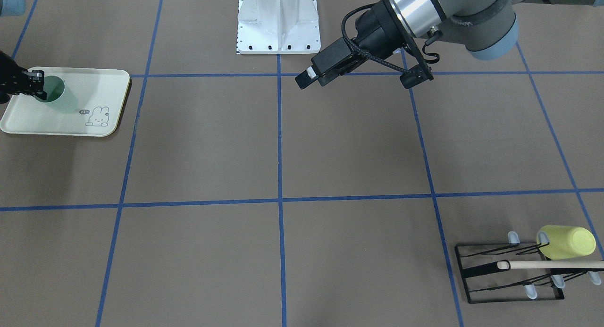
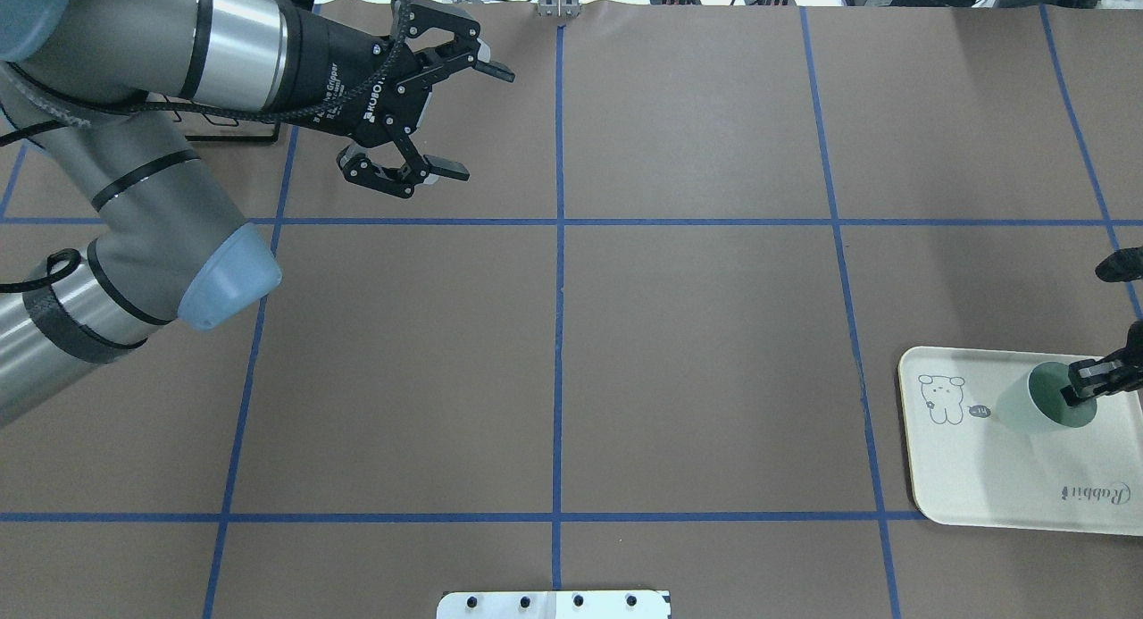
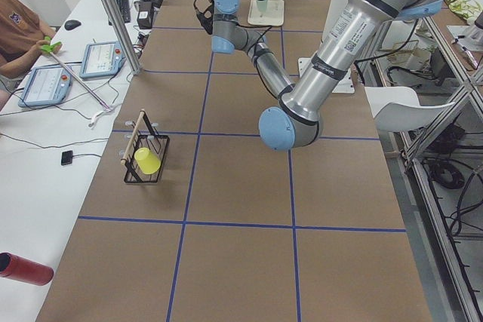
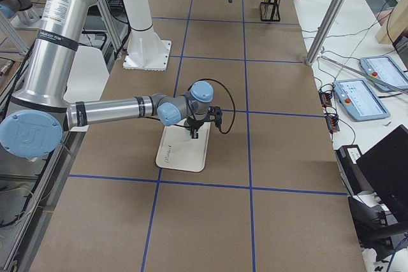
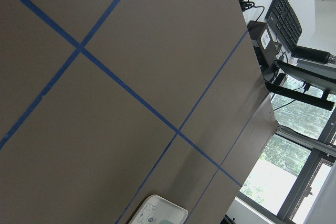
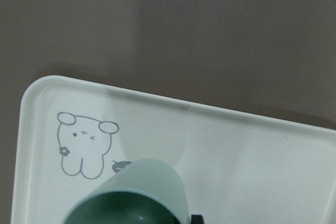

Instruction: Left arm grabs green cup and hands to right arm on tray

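Observation:
The green cup point(image 2: 1027, 406) stands upright on the cream tray point(image 2: 982, 485), next to its bunny drawing. My right gripper point(image 2: 1085, 388) comes in from the view's right edge and pinches the cup's rim, one finger inside and one outside. The front-facing view shows the same grip point(image 1: 37, 84) on the cup point(image 1: 63, 98) over the tray point(image 1: 101, 84). The right wrist view shows the cup's rim point(image 6: 144, 187) above the tray point(image 6: 247, 145). My left gripper point(image 2: 478, 121) is open and empty, high over the far left of the table, well away from the tray.
A black wire rack point(image 1: 509, 275) at the table's far left corner holds a yellow-green cup point(image 1: 568, 242) and a wooden stick. The white robot base plate point(image 1: 278, 29) sits at the near middle edge. An operator sits beside the table in the exterior left view.

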Robot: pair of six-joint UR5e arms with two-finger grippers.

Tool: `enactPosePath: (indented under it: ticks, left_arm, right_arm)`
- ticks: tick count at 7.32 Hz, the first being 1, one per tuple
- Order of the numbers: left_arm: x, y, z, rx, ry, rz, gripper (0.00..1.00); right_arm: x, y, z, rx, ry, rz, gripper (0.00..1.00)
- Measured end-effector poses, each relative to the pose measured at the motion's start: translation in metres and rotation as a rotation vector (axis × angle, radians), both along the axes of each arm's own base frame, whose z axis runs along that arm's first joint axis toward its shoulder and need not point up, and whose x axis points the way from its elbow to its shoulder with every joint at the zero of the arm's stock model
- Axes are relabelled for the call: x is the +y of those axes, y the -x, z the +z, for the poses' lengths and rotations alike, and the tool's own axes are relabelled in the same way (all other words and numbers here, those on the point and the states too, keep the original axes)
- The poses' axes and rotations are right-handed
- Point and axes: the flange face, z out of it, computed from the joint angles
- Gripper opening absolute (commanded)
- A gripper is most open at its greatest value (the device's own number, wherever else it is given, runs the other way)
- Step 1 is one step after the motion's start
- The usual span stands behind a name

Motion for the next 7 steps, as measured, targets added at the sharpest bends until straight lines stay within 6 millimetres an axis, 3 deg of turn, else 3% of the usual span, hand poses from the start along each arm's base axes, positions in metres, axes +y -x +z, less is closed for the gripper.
enactPosePath:
  ticks: [1, 2, 4, 5, 7]
  left_arm:
    - [0.000, 0.000, 0.000, 0.000, 0.000, 0.000, 1.00]
    - [0.000, 0.000, 0.000, 0.001, -0.001, 0.000, 1.00]
    - [0.001, 0.001, -0.001, 0.002, -0.002, 0.000, 1.00]
    - [0.001, 0.001, -0.001, 0.002, -0.002, 0.000, 1.00]
    - [-0.005, 0.013, 0.002, -0.012, -0.024, -0.017, 1.00]
  right_arm:
    - [0.001, 0.001, 0.003, 0.004, 0.004, -0.002, 0.77]
    - [0.002, 0.002, 0.005, 0.008, 0.006, -0.005, 0.99]
    - [0.002, 0.003, 0.002, 0.004, 0.002, -0.007, 0.99]
    - [-0.001, -0.002, -0.009, -0.011, -0.013, 0.006, 0.99]
    - [-0.016, -0.034, -0.038, -0.047, -0.055, 0.093, 0.99]
